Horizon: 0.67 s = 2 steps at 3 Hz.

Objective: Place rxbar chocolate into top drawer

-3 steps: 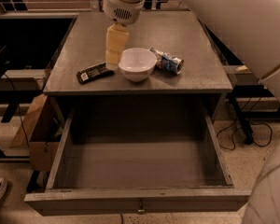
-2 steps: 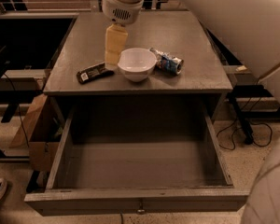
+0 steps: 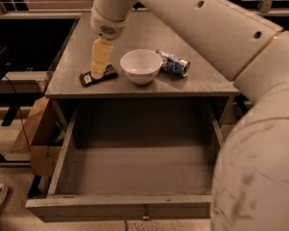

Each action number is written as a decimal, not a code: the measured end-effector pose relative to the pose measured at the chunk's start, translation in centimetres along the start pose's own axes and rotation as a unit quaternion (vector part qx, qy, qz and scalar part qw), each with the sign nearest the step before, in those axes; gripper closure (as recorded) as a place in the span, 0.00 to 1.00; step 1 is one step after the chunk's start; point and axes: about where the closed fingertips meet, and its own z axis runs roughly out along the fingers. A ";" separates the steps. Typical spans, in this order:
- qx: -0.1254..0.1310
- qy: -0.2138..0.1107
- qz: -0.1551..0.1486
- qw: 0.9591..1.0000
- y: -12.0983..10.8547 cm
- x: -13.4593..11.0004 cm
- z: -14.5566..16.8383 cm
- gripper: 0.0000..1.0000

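Observation:
The rxbar chocolate (image 3: 88, 78), a flat dark bar with a white label patch, lies on the cabinet top (image 3: 77, 57) left of the white bowl (image 3: 141, 65). My gripper (image 3: 99, 64) points down at a slant and its tip overlaps the bar's right half, at or just above it. The top drawer (image 3: 120, 208) is pulled fully open below the cabinet top. Its inside is bare, and the small knob (image 3: 145, 219) shows at the front panel's bottom edge.
A shiny blue-and-silver can (image 3: 173, 64) lies right of the bowl. My thick white arm (image 3: 241, 61) crosses the upper right and fills the right edge. A cardboard box (image 3: 36, 134) stands on the floor left of the cabinet.
My gripper has moved left and down, from beside the bowl's back-left rim to over the rxbar chocolate. The bar, bowl, can and drawer have not moved.

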 end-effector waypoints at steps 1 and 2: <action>-0.029 -0.014 0.005 0.999 -0.3 -2.1 5.9 0.00; -0.055 -0.017 0.020 0.998 0.5 -2.0 9.6 0.00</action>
